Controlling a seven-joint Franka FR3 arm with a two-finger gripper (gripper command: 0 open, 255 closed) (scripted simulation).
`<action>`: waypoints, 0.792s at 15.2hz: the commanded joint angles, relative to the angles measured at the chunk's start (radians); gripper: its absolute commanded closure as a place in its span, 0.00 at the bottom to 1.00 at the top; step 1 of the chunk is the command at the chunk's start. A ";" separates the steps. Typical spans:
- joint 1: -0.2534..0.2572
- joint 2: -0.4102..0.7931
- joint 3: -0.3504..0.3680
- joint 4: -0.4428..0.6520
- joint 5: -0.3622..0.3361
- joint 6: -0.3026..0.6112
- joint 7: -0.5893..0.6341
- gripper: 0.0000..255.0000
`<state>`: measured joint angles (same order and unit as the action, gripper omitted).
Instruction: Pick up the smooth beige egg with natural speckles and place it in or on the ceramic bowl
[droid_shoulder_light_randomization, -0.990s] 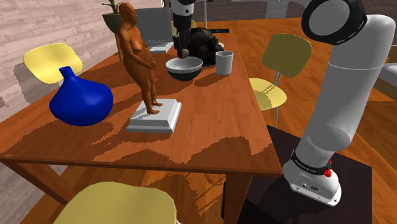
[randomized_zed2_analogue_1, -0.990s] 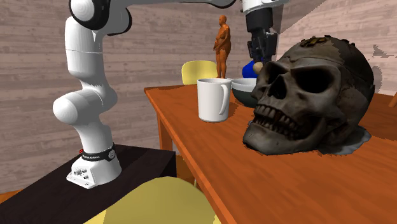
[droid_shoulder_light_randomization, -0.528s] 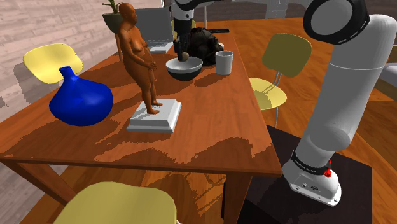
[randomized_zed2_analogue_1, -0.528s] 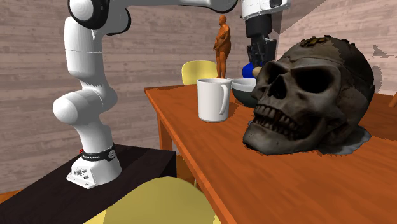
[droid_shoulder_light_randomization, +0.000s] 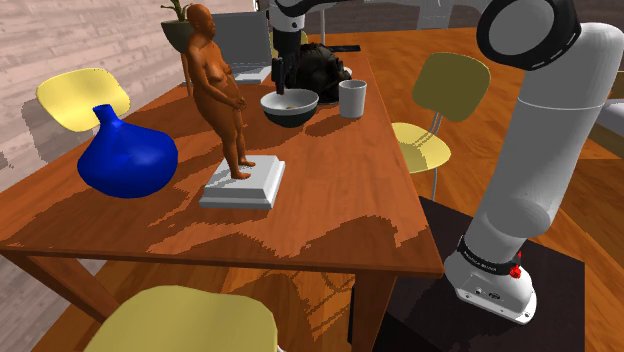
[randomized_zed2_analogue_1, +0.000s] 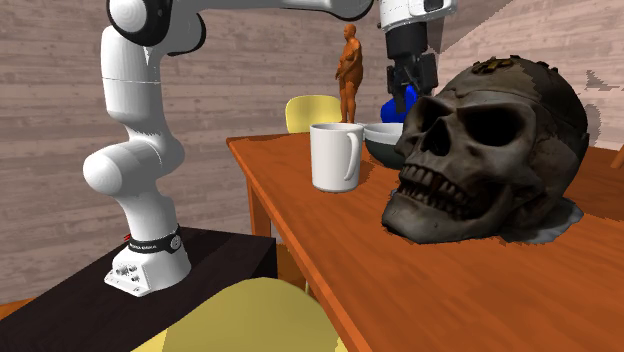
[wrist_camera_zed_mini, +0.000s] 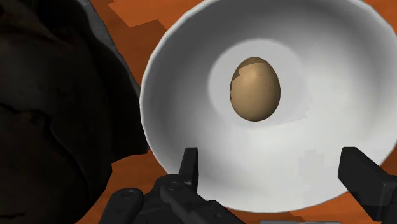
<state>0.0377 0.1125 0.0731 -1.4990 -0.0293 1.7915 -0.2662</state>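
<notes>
— What is seen to have changed since half a second ago?

— The egg (wrist_camera_zed_mini: 254, 88) was then pinched between the fingers just above the bowl (wrist_camera_zed_mini: 167, 95). It has since been released and is now found lying inside the bowl, near the middle of its pale floor. It is tan with faint speckles.

— How is the gripper (wrist_camera_zed_mini: 271, 156) held?

— It is poised directly above the bowl and pointed down into it. Its fingers (wrist_camera_zed_mini: 189, 167) are spread wide, and nothing is touched by them. The egg is seen below the gap, well clear of both. In the second exterior view the same gap is plainly shown.

— And the arm?

— From the stand (droid_shoulder_light_randomization: 430, 310) it is carried upward, then stretched far across the table (droid_shoulder_light_randomization: 330, 200), with the wrist turned down over the bowl. Its pose has hardly been altered since the earlier frames.

— What else is placed around the bowl?

— A dark skull (droid_shoulder_light_randomization: 320, 66) is set just beside the bowl, and a white mug (droid_shoulder_light_randomization: 352, 98) stands near it on another side. A brown figurine (droid_shoulder_light_randomization: 215, 85) on a grey plinth is placed further from the bowl, and a blue vase (droid_shoulder_light_randomization: 128, 158) further still. None of these has been shifted.
</notes>
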 joint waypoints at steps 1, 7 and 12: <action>0.001 0.000 0.000 0.034 0.000 -0.034 0.000 0.00; 0.002 0.011 0.001 0.143 -0.001 -0.132 0.000 0.00; 0.002 0.010 0.001 0.142 -0.001 -0.132 0.000 0.00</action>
